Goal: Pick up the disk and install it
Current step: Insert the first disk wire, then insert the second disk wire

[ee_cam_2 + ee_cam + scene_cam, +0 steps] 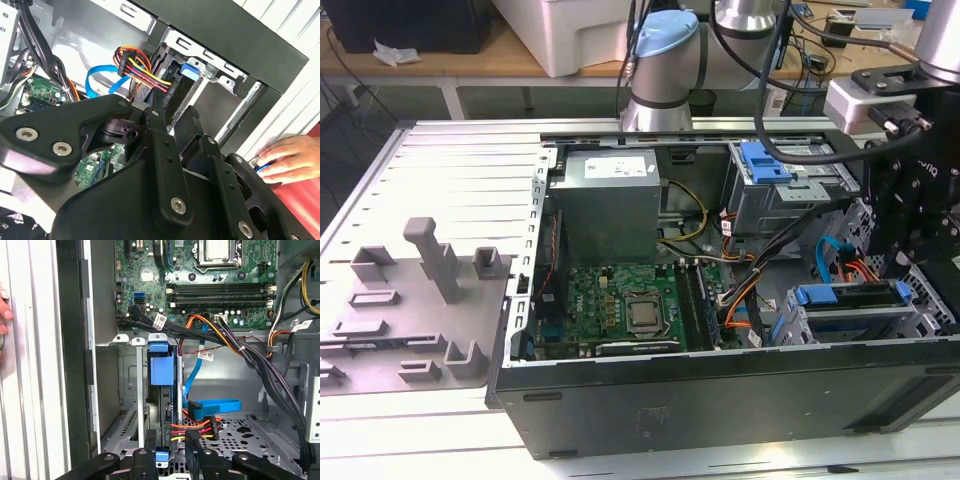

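- Disk (850,297)?
- Seated in the case's drive cage, front corner.
- Hand (172,131)?
- Just above it, fingers (159,131) slightly spread, holding nothing. Press straight down, I'd say, clear of cables (197,429).

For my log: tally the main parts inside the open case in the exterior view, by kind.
Power supply: 1
Motherboard: 1
Processor: 1
Disk in a blue caddy: 1
Blue bracket on the upper cage: 1
Total: 5
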{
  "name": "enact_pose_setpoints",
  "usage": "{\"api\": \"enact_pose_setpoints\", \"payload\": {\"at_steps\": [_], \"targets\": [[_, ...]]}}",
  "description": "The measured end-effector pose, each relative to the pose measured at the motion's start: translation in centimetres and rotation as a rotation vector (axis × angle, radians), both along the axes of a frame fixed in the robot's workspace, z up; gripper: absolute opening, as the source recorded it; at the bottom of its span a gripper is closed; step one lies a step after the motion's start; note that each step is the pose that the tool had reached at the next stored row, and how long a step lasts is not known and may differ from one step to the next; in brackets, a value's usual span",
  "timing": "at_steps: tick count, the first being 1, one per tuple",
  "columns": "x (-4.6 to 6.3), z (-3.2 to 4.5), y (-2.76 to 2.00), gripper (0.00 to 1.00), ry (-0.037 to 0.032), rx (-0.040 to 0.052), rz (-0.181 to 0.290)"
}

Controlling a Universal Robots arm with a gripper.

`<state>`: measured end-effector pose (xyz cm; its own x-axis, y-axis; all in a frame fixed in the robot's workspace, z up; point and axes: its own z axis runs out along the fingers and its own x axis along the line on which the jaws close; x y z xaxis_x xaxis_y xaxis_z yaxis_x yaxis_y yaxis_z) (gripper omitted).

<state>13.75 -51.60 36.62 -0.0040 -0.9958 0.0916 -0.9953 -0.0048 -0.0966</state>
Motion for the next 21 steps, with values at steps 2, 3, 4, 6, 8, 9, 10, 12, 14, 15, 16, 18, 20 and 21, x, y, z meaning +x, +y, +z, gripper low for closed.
{"api": "enact_pose_setpoints", "payload": {"at_steps": [2, 3, 4, 6, 8, 9, 10, 12, 14, 15, 16, 18, 20, 21], "targets": [[-0.17, 0.23, 0.01, 0.36, -0.0013, -0.0001, 0.0], [-0.22, 0.32, 0.03, 0.36, -0.0019, 0.0, 0.0], [-0.23, 0.37, 0.06, 0.36, -0.0022, 0.0002, 0.0], [-0.24, 0.41, 0.11, 0.36, -0.0023, -0.0004, 0.0], [-0.24, 0.42, 0.11, 0.36, -0.0023, -0.0006, 0.0], [-0.24, 0.41, 0.11, 0.36, -0.0023, -0.0007, 0.0], [-0.24, 0.42, 0.11, 0.36, -0.0023, -0.0007, 0.0], [-0.24, 0.41, 0.11, 0.36, -0.0023, -0.0008, 0.0], [-0.24, 0.42, 0.11, 0.36, -0.0023, -0.0008, 0.0], [-0.24, 0.41, 0.11, 0.36, -0.0023, -0.0008, 0.0], [-0.24, 0.41, 0.11, 0.36, -0.0023, -0.0008, 0.0], [-0.24, 0.41, 0.16, 0.36, -0.0023, -0.0007, 0.0], [-0.24, 0.41, 0.27, 0.36, -0.0022, -0.001, 0.0], [-0.27, 0.4, 0.43, 0.36, -0.0023, -0.001, 0.0]]}}
